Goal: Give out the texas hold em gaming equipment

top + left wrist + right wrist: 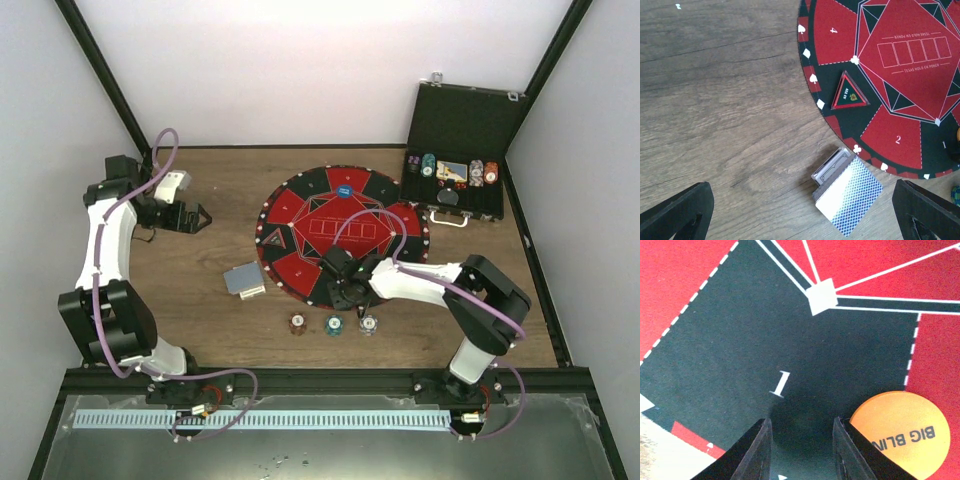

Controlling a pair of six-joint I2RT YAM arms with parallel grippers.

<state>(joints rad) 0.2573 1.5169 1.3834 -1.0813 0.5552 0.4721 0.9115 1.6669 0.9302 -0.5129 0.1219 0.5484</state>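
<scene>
Wood-grain tabletop [200,300] inside white walls, with the round red-and-black mat [290,195] at its centre; that is what I am working over. I have the right gripper [802,445] low above the mat's near edge, on the black segment marked 1; its fingers stand partly apart with nothing between them. The orange Big Blind button [900,432] lies flat on the mat just outside that gap, against the finger on the right of the wrist view; to take it I reckon I must shift sideways that way first. The deck of cards [847,195] rests on the tabletop just off the mat's left rim, its long axis running diagonally; the left gripper [200,216], wide open and empty, is the nearer one but well apart from it. Three stacks of chips [333,323] sit in a row near the mat's front edge.
</scene>
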